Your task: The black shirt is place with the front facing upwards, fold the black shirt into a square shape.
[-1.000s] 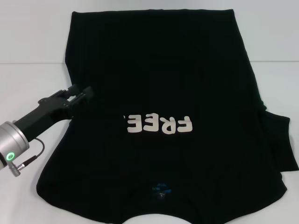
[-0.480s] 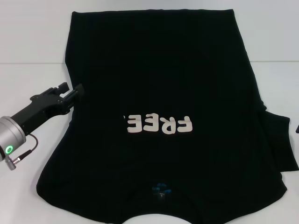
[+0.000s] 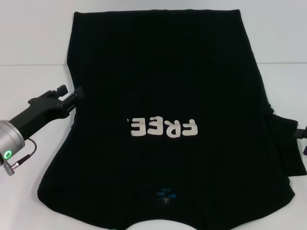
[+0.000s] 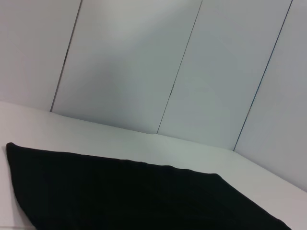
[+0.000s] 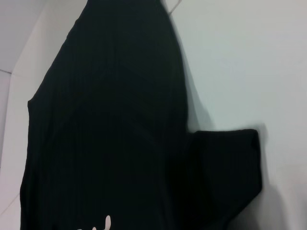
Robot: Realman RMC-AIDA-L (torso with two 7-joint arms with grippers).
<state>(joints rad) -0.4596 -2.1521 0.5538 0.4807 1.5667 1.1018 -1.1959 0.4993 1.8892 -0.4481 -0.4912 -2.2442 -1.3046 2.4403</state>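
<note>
i see the one large black short-sleeved cloth t-shirt [image 3: 168,96] spread front-up across the white bench [image 3: 29,91], its left side edge just beside the tips of my left end effector [image 3: 70,94], whose two fingers stand slightly apart with nothing between them. my right end effector [image 3: 302,136] only peeks in at the bench's right side by the shirt's one spread sleeve, and i cannot tell how its fingers stand. the shirt lies smooth, with one row of cream "free!" letters [image 3: 162,127] and one small blue neck label [image 3: 164,194] nearest me.
</note>
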